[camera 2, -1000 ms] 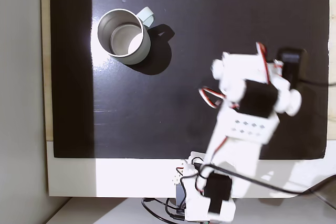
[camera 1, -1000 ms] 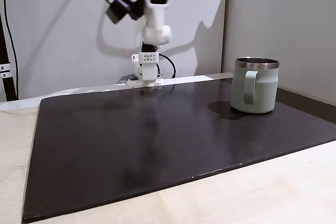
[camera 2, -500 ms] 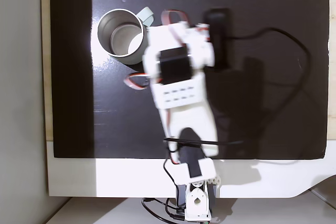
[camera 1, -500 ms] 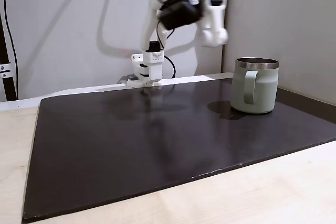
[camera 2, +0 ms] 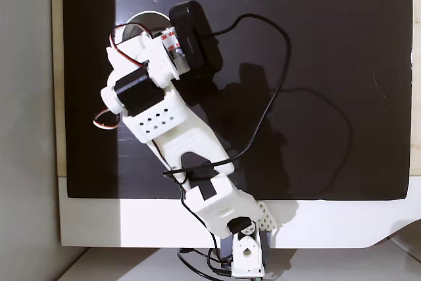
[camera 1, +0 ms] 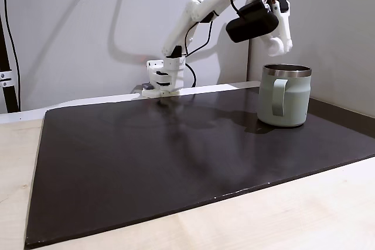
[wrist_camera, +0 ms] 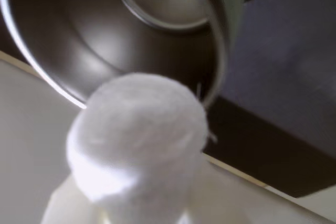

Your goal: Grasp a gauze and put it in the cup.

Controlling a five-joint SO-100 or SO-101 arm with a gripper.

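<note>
In the wrist view the gauze [wrist_camera: 137,139], a fluffy white roll, sits close to the lens with my gripper [wrist_camera: 137,195] shut on it; white fingers [wrist_camera: 65,205] show on either side below it. Just beyond it gapes the cup [wrist_camera: 105,40], its steel inside and rim seen from above. In a fixed view from the side, the sage-green cup [camera 1: 284,96] stands on the mat at the right, and my gripper [camera 1: 281,38] hangs a little above its rim. From overhead, the arm covers most of the cup [camera 2: 136,23].
A black mat [camera 1: 176,156] covers the pale wooden table [camera 1: 293,221]. The arm's white base [camera 1: 159,83] stands at the mat's far edge. Grey walls close the back and right. A black cable [camera 2: 279,51] loops above the mat.
The arm has swung across the mat from the far side to above the cup, carrying the gauze; the cup has stayed put.
</note>
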